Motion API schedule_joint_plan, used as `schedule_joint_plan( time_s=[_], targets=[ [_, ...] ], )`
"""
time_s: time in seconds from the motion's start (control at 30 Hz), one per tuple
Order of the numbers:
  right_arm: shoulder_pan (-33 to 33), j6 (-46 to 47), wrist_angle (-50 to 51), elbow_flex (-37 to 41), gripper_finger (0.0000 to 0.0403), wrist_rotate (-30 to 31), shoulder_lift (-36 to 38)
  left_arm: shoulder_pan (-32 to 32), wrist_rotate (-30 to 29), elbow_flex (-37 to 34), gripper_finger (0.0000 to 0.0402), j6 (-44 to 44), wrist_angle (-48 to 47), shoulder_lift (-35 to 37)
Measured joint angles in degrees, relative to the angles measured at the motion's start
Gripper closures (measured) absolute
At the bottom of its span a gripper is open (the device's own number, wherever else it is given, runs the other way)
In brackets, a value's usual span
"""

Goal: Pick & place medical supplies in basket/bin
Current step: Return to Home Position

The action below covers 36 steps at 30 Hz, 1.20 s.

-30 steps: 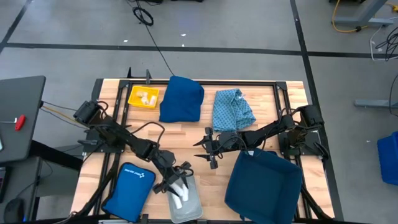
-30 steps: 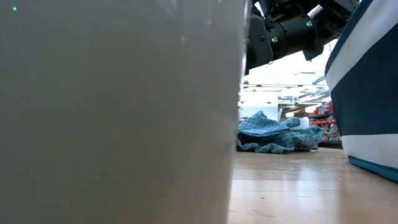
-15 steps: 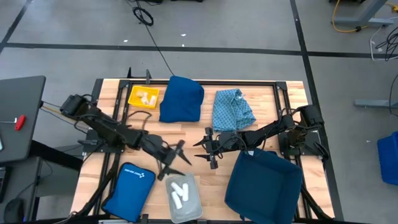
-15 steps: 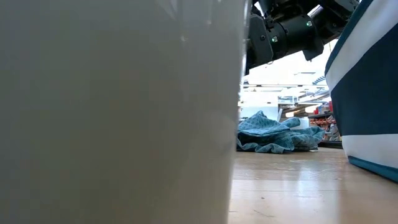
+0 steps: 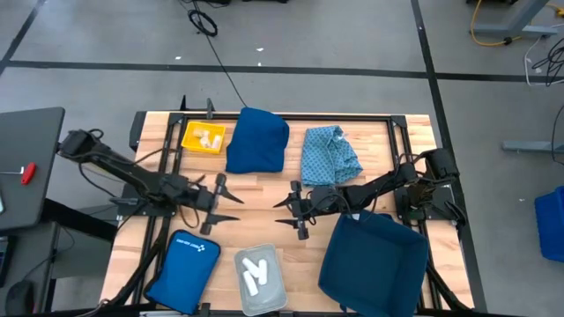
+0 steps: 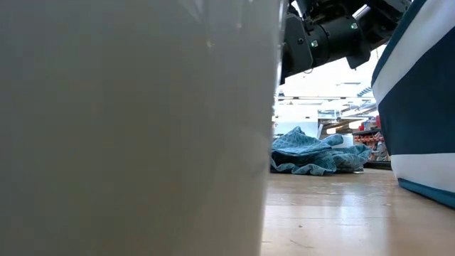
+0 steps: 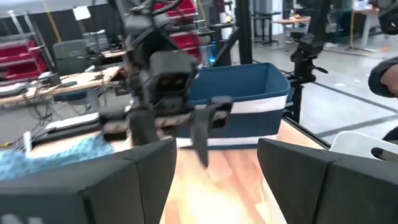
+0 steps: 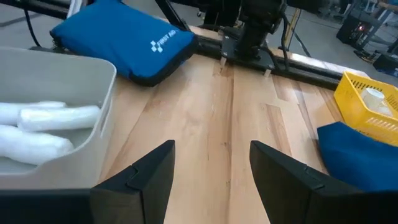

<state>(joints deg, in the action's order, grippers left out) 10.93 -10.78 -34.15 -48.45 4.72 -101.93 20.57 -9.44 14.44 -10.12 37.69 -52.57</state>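
Three white rolls [image 5: 256, 274] lie side by side on the floor of a grey bin [image 5: 273, 295] at the table's near edge; the right wrist view shows these rolls [image 8: 43, 124] too. More small white supplies [image 5: 208, 137] sit in a yellow basket [image 5: 189, 143] at the far left. My left gripper [image 5: 222, 200] hovers open over bare wood, on the far side of the bin. My right gripper [image 5: 286, 211] is open near the table's middle, holding nothing. In their wrist views, both the left gripper [image 7: 217, 155] and the right gripper [image 8: 211, 158] show a wide gap.
A blue zip pouch [image 5: 183, 264] lies left of the bin, and a large blue basket [image 5: 374, 255] stands at the near right. A dark blue cloth [image 5: 257, 139] and a patterned light blue cloth [image 5: 329, 156] lie along the far side. The bin wall [image 6: 128, 128] blocks most of the low view.
My left gripper has drawn back from over the grey bin, moving toward the table's left and far side. The three white rolls in the bin, partly covered by the gripper before, now lie in plain view. The right arm has kept still.
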Motion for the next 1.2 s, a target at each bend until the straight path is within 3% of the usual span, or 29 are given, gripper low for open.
schedule_joint_plan(
  time_s=[0.2, 0.4, 0.53, 0.83, 1.2],
  targets=[
    [1.11, 0.01, -5.63, 0.0, 0.0188, -2.96, 0.31, -2.58, 0.82, -5.53, 0.0173, 3.05, -3.41, 9.87],
    [1.48, -2.37, -4.94, 1.12, 0.0187, -3.04, 5.55, -5.42, 3.86, -9.01, 0.0173, 5.49, -6.57, 15.44],
    [0.16, -0.51, -4.99, 4.97, 0.0188, -3.87, 13.06, -6.84, 4.14, -10.69, 0.0173, 6.33, -6.61, 17.47],
    [-4.87, 1.63, -7.23, 20.15, 0.0188, -15.39, 34.68, -8.26, 5.43, -11.0, 0.0173, 6.24, -7.56, 18.22],
    [-9.64, 3.53, -8.69, 35.69, 0.0188, -16.14, 51.81, -10.16, 6.89, -11.0, 0.0173, 6.26, -8.11, 18.2]
  ],
)
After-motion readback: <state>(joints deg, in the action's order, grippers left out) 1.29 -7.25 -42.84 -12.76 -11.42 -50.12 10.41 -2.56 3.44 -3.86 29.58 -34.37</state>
